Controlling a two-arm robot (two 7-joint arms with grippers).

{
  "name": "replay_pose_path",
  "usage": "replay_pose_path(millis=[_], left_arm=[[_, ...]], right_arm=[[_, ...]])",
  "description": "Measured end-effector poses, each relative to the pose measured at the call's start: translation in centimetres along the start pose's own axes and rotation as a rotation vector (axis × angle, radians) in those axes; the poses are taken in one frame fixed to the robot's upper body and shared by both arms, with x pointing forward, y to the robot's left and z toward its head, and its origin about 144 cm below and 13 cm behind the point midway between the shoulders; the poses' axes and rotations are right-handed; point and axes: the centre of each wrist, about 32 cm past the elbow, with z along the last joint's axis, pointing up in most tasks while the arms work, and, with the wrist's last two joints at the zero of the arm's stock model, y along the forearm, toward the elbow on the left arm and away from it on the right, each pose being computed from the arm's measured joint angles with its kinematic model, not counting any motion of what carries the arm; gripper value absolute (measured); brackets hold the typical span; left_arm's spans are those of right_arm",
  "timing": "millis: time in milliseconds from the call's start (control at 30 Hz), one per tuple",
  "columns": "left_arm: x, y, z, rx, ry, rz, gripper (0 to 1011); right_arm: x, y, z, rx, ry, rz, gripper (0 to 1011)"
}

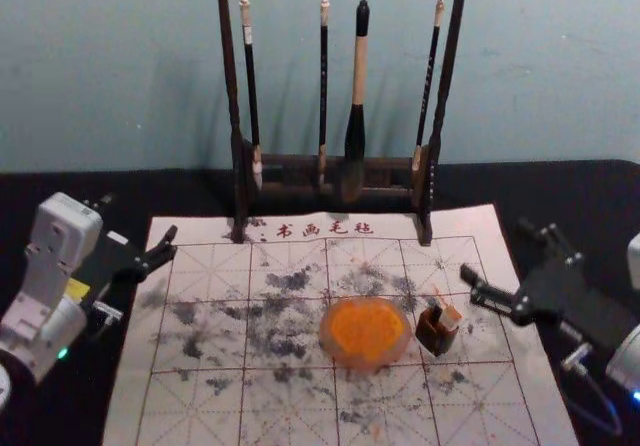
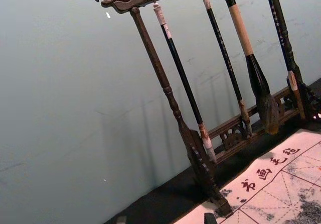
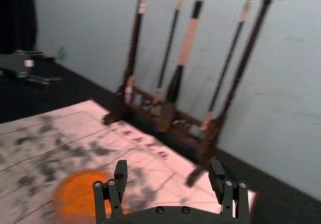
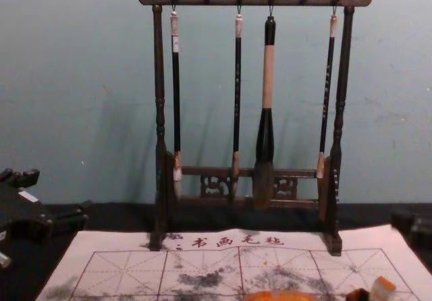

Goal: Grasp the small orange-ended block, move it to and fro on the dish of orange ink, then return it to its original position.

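Observation:
The small block (image 1: 450, 318) leans in a dark brown holder (image 1: 436, 338), pale in the head view; in the chest view the block (image 4: 382, 289) shows its orange end up. Just left of the holder lies the dish of orange ink (image 1: 365, 333), seen too in the right wrist view as a round orange dish (image 3: 80, 196). My right gripper (image 1: 497, 251) hangs open behind and to the right of the block, not touching it; the right gripper (image 3: 168, 166) has nothing between its fingers. Parked at the left, my left gripper (image 1: 139, 218) is open, its tips low in the left wrist view (image 2: 165, 219).
A dark wooden rack (image 1: 335, 161) with several hanging brushes stands behind the dish, at the mat's back edge. The white gridded mat (image 1: 200, 396) with grey ink stains lies on a black table (image 1: 60, 191). A wall rises behind the rack.

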Motion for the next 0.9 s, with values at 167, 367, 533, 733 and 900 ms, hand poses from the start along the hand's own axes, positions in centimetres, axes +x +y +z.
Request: replay_pose_path(millis=[167, 367, 533, 733, 900], left_arm=[[0.0, 0.0, 0.0, 0.000, 0.000, 0.000, 1001], [0.0, 0.0, 0.0, 0.000, 0.000, 0.000, 1001], [0.0, 0.0, 0.0, 0.000, 0.000, 0.000, 1001], [0.0, 0.0, 0.0, 0.000, 0.000, 0.000, 1001], [0.0, 0.0, 0.0, 0.000, 0.000, 0.000, 1001]], right_arm=[[-1.0, -0.2, -0.4, -0.032, 0.028, 0.055, 1003], [-1.9, -0.1, -1.0, -0.076, 0.071, 0.090, 1002], [-1.9, 0.3, -1.7, -0.116, 0.107, 0.093, 1003], [-1.9, 0.9, -2.2, -0.147, 0.128, 0.099, 1002], [-2.0, 1.2, -2.6, -0.165, 0.131, 0.102, 1002]])
